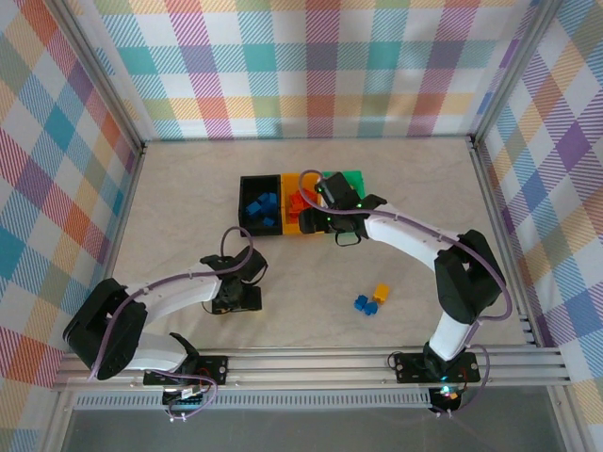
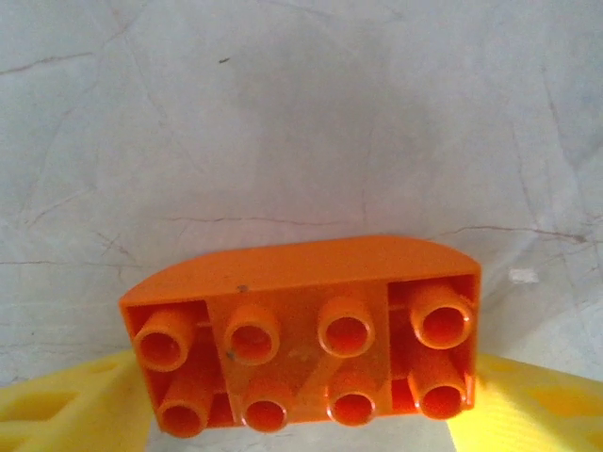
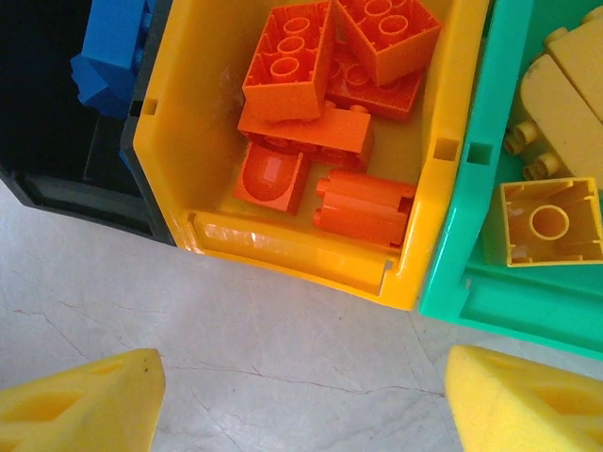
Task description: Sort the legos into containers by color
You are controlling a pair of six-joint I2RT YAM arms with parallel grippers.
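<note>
Fingertips (image 2: 66,405) of the left gripper (image 2: 301,400), matt yellow wedges with moulded hollows, come in from the lower corners of the left wrist view. They stand at both short ends of one orange brick (image 2: 301,320), and the jaws are closing but not yet clamped on it. That brick is glossy hard plastic with eight round hollow studs in two rows of four facing the camera, and its upper edge is rounded toward the right. It fills the lower middle of the frame, over a pale table (image 2: 283,113) veined with fine cracks. In the top view this gripper sits lower left of centre, well apart from the bins. The right gripper (image 3: 301,400) holds its two yellow tips wide apart in the lower corners of the right wrist view, with nothing between them but bare table, just below the front rim of the yellow-orange bin (image 3: 283,247). Three smooth rectangular bins stand joined in a row. The black bin (image 3: 57,193) at upper left holds blue bricks (image 3: 113,47), their number unclear. The yellow-orange one in the middle holds at least five orange bricks (image 3: 292,66), one of them round-topped. The green bin (image 3: 462,282) at right holds at least three yellow bricks (image 3: 551,221), one showing its hollow underside. In the top view, right of lower centre, a small blue cluster (image 1: 364,304), seemingly two pieces, touches one yellow-orange brick (image 1: 381,293) on the table.
</note>
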